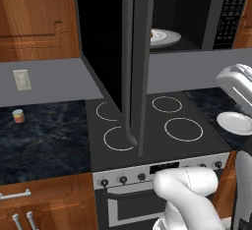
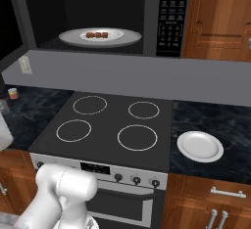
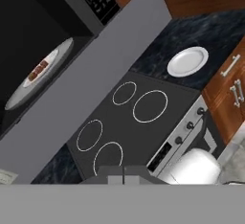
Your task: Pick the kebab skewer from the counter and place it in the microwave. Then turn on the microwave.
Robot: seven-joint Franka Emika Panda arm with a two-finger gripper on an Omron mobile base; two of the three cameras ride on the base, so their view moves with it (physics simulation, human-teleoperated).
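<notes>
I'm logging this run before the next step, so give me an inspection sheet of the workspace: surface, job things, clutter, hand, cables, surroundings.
Surface: black-blue marbled counter on both sides of a black stovetop with four white rings.
Job's things: kebab skewer lies on the white plate inside the microwave; microwave door stands open.
Clutter: empty white plate on the counter right of the stovetop; small striped cylinder on the counter to the left.
Hand: hand shut, holding nothing, raised in front of the stove.
Cables: nothing seen.
Surroundings: wooden cabinets, grey backsplash, wall outlet, oven knobs.
</notes>
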